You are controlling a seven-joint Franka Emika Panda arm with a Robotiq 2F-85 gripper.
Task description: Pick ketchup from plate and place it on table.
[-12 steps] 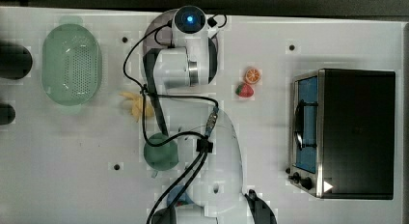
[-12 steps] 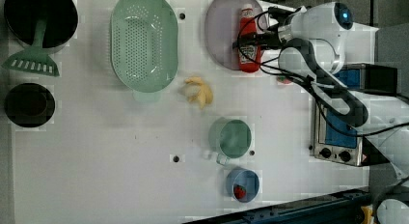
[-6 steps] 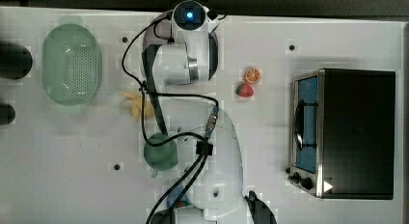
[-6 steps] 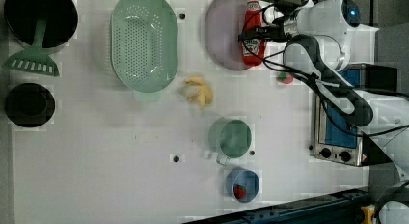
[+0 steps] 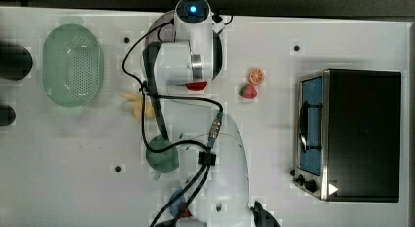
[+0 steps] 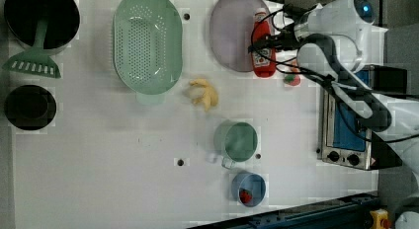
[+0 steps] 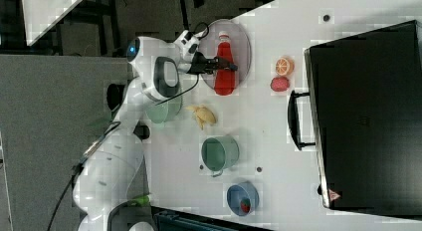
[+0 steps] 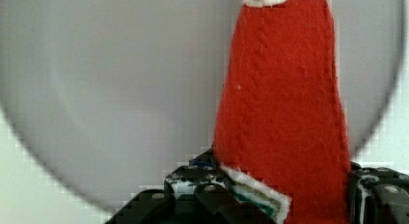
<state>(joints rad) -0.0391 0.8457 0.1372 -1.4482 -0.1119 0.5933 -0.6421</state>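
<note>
The ketchup, a red bottle with a white cap, is over the edge of the lilac plate that lies on the left view's right side, and its base reaches past the rim. My gripper is shut across the bottle's middle. In the right view the gripper crosses the ketchup over the plate. The wrist view shows the ketchup pinched between both fingers, with the plate behind it. The white table spreads around them.
A green colander sits beside the plate, with a banana, a green mug and a blue dish further along. A strawberry and an orange slice lie near the toaster oven.
The fingers have closed from wide open onto the ketchup. The arm's wrist has shifted a little toward the left view's right, and the bottle with it.
</note>
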